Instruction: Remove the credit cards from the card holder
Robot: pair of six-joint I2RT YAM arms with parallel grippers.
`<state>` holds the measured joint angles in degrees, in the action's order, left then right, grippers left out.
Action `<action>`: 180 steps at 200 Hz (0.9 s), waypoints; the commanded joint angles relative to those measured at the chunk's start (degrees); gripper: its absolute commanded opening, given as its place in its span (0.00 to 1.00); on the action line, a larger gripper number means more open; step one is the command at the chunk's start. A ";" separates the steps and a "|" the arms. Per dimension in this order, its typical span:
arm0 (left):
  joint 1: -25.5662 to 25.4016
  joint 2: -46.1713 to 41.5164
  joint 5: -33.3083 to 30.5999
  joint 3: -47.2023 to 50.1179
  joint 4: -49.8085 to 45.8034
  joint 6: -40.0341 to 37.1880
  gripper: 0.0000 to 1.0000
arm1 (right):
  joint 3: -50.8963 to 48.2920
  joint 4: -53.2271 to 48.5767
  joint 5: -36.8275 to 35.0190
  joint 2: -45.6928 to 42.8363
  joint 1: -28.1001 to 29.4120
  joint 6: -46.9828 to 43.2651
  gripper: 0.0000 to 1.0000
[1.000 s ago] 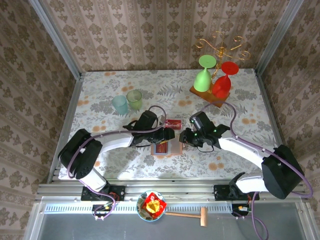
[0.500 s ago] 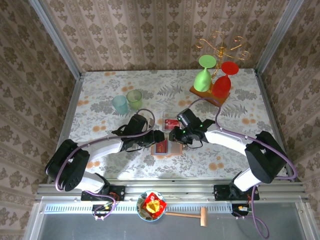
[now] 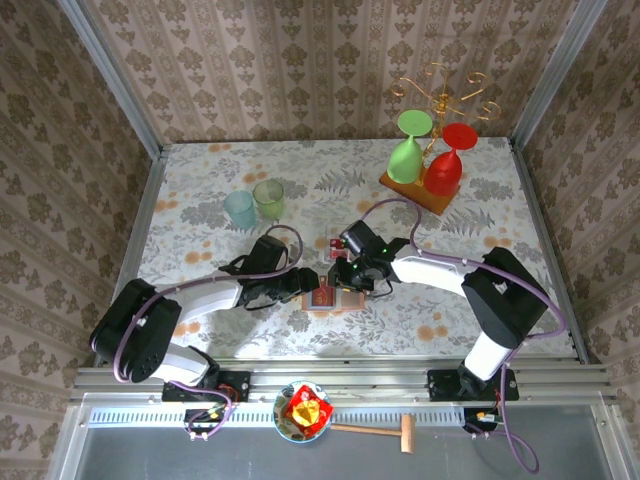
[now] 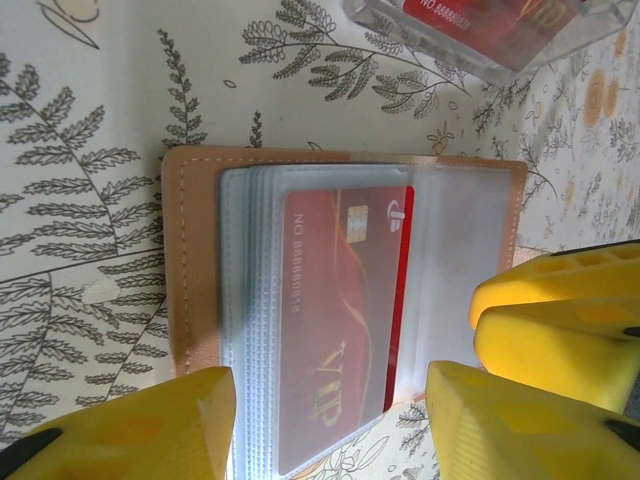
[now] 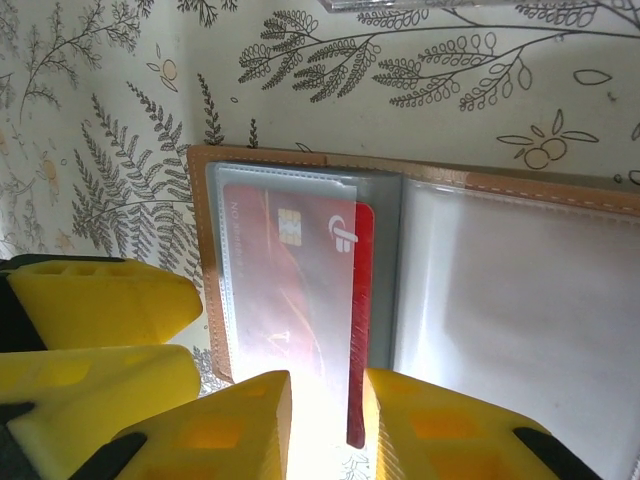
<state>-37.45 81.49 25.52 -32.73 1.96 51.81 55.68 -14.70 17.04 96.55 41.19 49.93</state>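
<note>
The wallet (image 3: 325,298) is seen lying open and flat on the desk (image 3: 200,225), near its front middle, just in front of a clear case (image 4: 480,40) in which another red card is kept. A red card (image 4: 330,300) is held in the wallet's left-hand clear sleeve, and a red strip is seen jutting past that sleeve's inner edge toward the fold. The right-hand sleeve is seen blank.

The left fingers (image 3: 303,285) are placed at the wallet's left side. They are spread wide over its near edge and nothing is clamped between them. The right fingers (image 3: 346,281) are brought in from the other side, close to the left ones. They are set narrowly apart over the card-bearing sleeve, with its edge and the red strip's end in the gap. Whether anything is gripped there cannot be told.

Two cups (image 3: 254,203) are stood well back to the left.
</note>
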 commanded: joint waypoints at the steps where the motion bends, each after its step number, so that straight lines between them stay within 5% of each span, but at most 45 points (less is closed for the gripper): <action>1: 0.25 0.84 0.38 0.76 -0.47 -1.53 0.53 | 1.73 0.79 0.86 1.52 0.49 0.83 0.25; 180: -0.14 0.77 0.59 2.66 1.54 0.22 0.49 | 1.88 2.57 2.48 5.13 1.26 1.01 0.21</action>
<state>-37.45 81.80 25.71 -30.61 3.07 51.83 56.23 -12.43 18.57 100.36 41.95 50.13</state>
